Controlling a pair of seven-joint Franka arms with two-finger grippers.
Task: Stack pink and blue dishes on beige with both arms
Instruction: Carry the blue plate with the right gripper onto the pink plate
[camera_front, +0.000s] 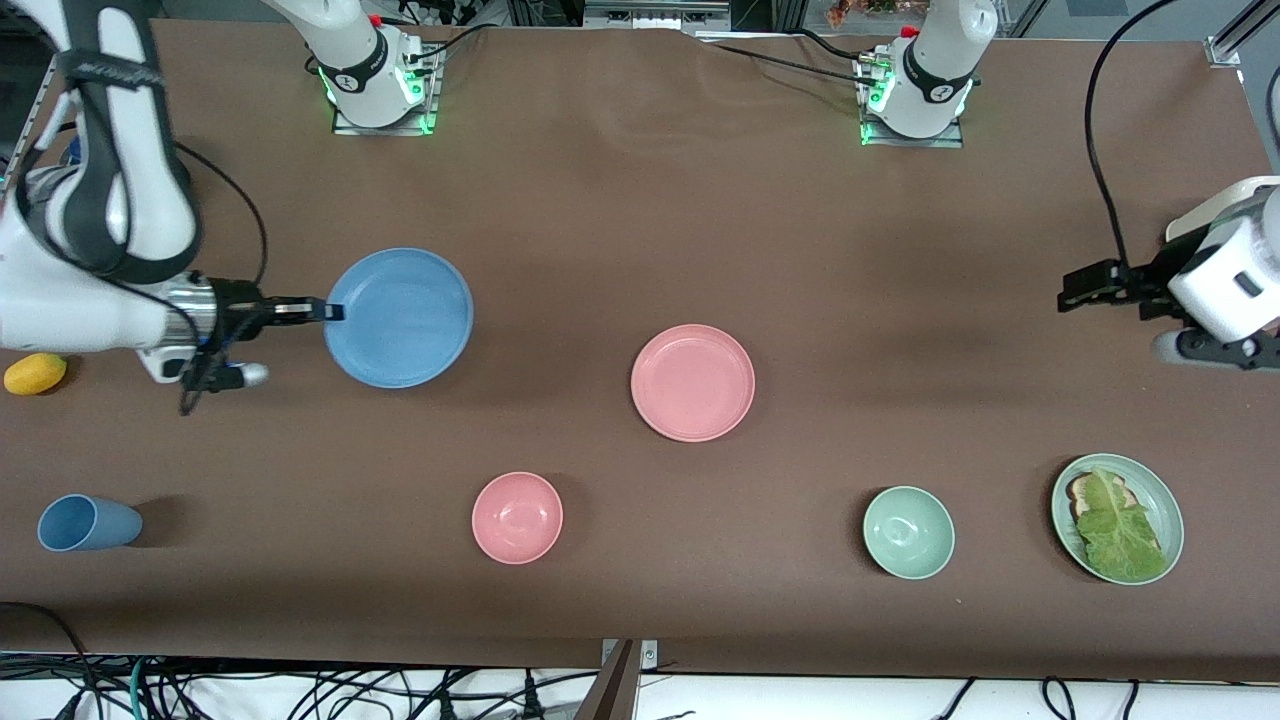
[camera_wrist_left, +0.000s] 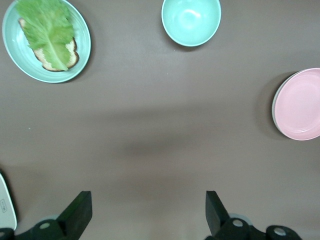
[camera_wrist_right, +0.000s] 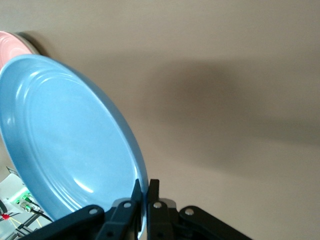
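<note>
My right gripper (camera_front: 335, 311) is shut on the rim of the light blue plate (camera_front: 400, 316), which hangs tilted above the table toward the right arm's end. In the right wrist view the fingers (camera_wrist_right: 145, 187) pinch the blue plate's (camera_wrist_right: 65, 140) edge. The pink plate (camera_front: 692, 382) lies at the table's middle on the beige plate, of which only a pale rim (camera_wrist_left: 274, 107) shows under the pink plate (camera_wrist_left: 301, 103). My left gripper (camera_front: 1068, 293) is open and holds nothing, up over the left arm's end of the table, with bare table between its fingers (camera_wrist_left: 148, 205).
Nearer the front camera stand a pink bowl (camera_front: 517, 517), a green bowl (camera_front: 908, 532) and a green plate (camera_front: 1150, 487) with bread and lettuce. A light blue cup (camera_front: 88, 522) lies on its side and a yellow fruit (camera_front: 35, 373) sits at the right arm's end.
</note>
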